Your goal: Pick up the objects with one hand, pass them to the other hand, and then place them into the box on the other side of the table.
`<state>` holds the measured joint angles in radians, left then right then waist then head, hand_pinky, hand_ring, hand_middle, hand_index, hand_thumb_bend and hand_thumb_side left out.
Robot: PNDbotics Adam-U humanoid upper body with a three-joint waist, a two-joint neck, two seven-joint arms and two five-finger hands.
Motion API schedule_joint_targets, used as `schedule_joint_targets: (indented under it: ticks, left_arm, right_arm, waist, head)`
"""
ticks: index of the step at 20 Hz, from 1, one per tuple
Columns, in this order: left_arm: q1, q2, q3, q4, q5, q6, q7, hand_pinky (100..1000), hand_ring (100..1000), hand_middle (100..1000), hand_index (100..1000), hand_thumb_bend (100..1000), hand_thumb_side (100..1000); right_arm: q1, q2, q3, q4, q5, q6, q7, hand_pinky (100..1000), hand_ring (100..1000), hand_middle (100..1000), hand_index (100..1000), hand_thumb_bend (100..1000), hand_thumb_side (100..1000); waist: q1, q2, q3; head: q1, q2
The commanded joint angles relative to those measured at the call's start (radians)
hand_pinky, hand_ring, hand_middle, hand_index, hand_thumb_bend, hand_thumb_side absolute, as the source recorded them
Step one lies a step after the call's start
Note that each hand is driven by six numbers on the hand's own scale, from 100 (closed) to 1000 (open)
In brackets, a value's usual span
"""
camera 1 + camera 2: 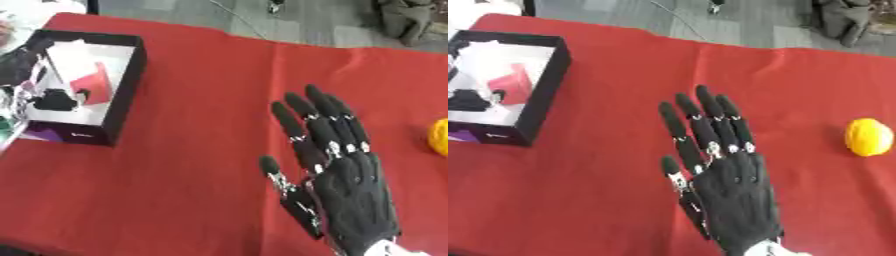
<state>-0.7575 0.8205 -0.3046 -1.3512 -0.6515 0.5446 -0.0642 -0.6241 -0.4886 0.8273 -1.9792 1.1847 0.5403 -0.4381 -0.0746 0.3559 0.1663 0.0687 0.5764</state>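
A yellow round object (866, 136) lies on the red cloth at the right. My right hand (732, 195) hovers over the middle of the table, back up, fingers straight and spread, holding nothing. It is well left of the yellow object. At the far left stands a black box (127, 85) with a white inside, and a red object (92, 85) lies in it. My left hand (22, 70) shows at the left edge over the box, partly cut off. Its thumb shows as a dark shape beside the red object.
The red cloth (605, 165) covers the whole table. Grey floor and a dark bundle show beyond the far edge. A purple patch marks the box's near left corner.
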Motion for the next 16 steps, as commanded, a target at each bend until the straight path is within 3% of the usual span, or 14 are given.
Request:
schedule_joint_targets:
  ticks: [1,5,16]
  left_arm:
    - [-0.019,0.045,0.020,-0.026,-0.016,-0.010,0.008,1000,934,865,1000,422,346]
    - [-0.020,0.053,0.022,-0.038,-0.004,-0.011,0.014,1000,933,865,1000,414,339]
    - [-0.015,0.118,0.069,-0.116,0.114,0.039,0.055,1000,911,847,1000,261,241]
  right_arm:
    - [-0.008,-0.018,-0.003,-0.021,-0.003,0.002,-0.001,868,916,823,905,466,100]
    - [-0.005,-0.019,-0.002,-0.021,-0.003,0.001,0.002,868,916,823,904,465,100]
    - [0.002,-0.022,-0.003,-0.021,-0.007,0.007,0.006,865,916,823,904,466,100]
  waist:
    - [0.011,-0.018,0.002]
    - [0.012,-0.019,0.002]
    - [0.017,-0.028,0.008]
  head:
    - [0.003,-0.002]
    - [0.003,-0.003]
    - [-0.003,0.009]
